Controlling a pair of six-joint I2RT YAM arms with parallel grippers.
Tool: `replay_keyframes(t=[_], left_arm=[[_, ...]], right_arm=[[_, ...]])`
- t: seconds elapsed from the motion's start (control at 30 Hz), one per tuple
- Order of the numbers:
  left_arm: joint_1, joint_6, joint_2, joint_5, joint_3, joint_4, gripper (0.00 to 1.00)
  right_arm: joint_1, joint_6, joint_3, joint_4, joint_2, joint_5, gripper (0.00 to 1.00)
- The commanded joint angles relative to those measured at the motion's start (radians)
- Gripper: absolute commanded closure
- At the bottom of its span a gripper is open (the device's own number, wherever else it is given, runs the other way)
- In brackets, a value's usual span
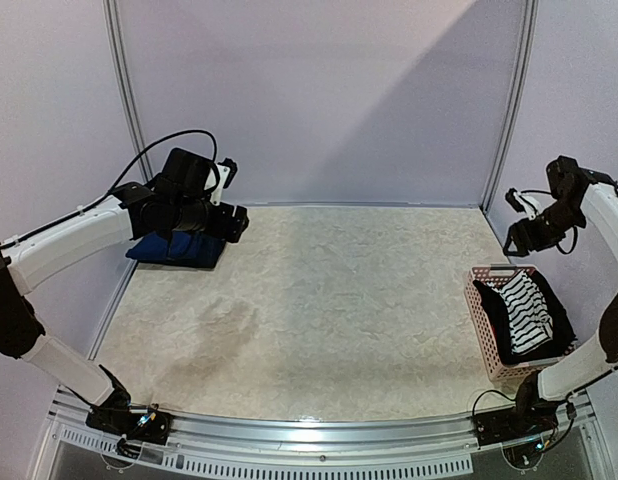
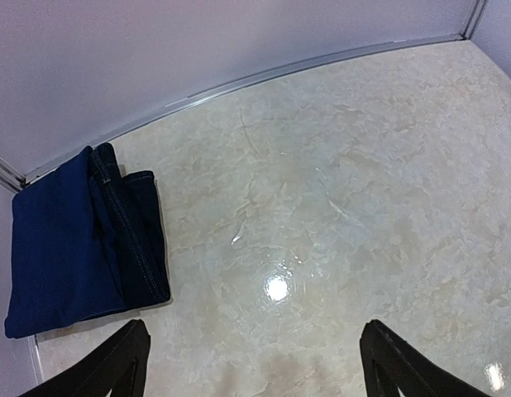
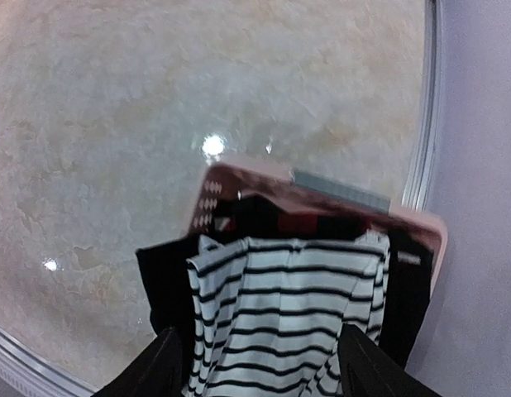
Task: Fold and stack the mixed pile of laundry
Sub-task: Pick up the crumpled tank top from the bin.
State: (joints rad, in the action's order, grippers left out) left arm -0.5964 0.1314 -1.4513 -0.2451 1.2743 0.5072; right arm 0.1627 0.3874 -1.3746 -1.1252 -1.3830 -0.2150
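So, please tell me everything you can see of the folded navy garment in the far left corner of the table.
The navy piece is soft cloth folded into a flat, roughly rectangular packet. One layer is brighter blue, and a darker navy part beside it shows a stitched seam. It lies flat on the table in the far left corner, close to the wall rail. Only the table seems to touch it. The open left gripper is near it but holds nothing.
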Motion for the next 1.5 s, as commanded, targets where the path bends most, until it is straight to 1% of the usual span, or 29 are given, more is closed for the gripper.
replay_keyframes(t=[0.0, 0.13, 0.27, 0.37, 0.57, 0.63, 0.67, 0.8, 0.83, 0.87, 1.0, 1.13, 1.3, 1.4, 1.47], left_arm=[[0.007, 0.016, 0.016, 0.04, 0.007, 0.012, 0.1], [0.006, 0.017, 0.009, 0.046, 0.01, 0.016, 0.1], [0.004, 0.018, 0.008, 0.047, 0.01, 0.019, 0.1], [0.0, 0.018, 0.009, 0.043, 0.01, 0.021, 0.1], [-0.003, 0.014, 0.003, 0.043, 0.01, 0.021, 0.1], [-0.003, 0.013, 0.001, 0.045, 0.012, 0.024, 0.1], [-0.003, 0.014, 0.0, 0.049, 0.014, 0.025, 0.1], [-0.003, 0.015, 0.0, 0.053, 0.016, 0.027, 0.1], [-0.004, 0.014, 0.0, 0.051, 0.016, 0.027, 0.1], [-0.004, 0.015, -0.001, 0.053, 0.016, 0.028, 0.1], [-0.005, 0.014, -0.004, 0.053, 0.016, 0.027, 0.1], [-0.005, 0.016, -0.01, 0.058, 0.017, 0.027, 0.1], [-0.005, 0.017, -0.014, 0.06, 0.017, 0.028, 0.1], [-0.005, 0.017, -0.019, 0.062, 0.017, 0.029, 0.1], [-0.005, 0.017, -0.026, 0.065, 0.017, 0.027, 0.1]], right_arm=[[0.095, 0.101, 0.06, -0.137, -0.015, 0.072, 0.39], [0.137, 0.118, 0.131, -0.078, -0.045, 0.167, 0.4], [0.138, 0.135, 0.18, -0.027, -0.089, 0.26, 0.41], [0.138, 0.141, 0.219, 0.003, -0.134, 0.298, 0.42], [0.139, 0.149, 0.264, 0.063, -0.18, 0.359, 0.51], [0.139, 0.151, 0.269, 0.062, -0.186, 0.358, 0.56], [0.139, 0.152, 0.273, 0.062, -0.188, 0.359, 0.61], [0.139, 0.165, 0.275, 0.047, -0.188, 0.356, 0.88], [0.138, 0.169, 0.268, 0.044, -0.182, 0.35, 0.97], [0.139, 0.169, 0.256, 0.038, -0.166, 0.341, 0.99], [0.138, 0.169, 0.16, -0.017, -0.073, 0.279, 1.0], [0.138, 0.164, -0.007, -0.093, 0.02, 0.172, 1.0], [0.137, 0.154, -0.195, -0.195, 0.044, 0.031, 1.0], [0.129, 0.152, -0.297, -0.252, 0.04, -0.114, 1.0], [0.1, 0.155, -0.36, -0.267, 0.035, -0.193, 1.0]])
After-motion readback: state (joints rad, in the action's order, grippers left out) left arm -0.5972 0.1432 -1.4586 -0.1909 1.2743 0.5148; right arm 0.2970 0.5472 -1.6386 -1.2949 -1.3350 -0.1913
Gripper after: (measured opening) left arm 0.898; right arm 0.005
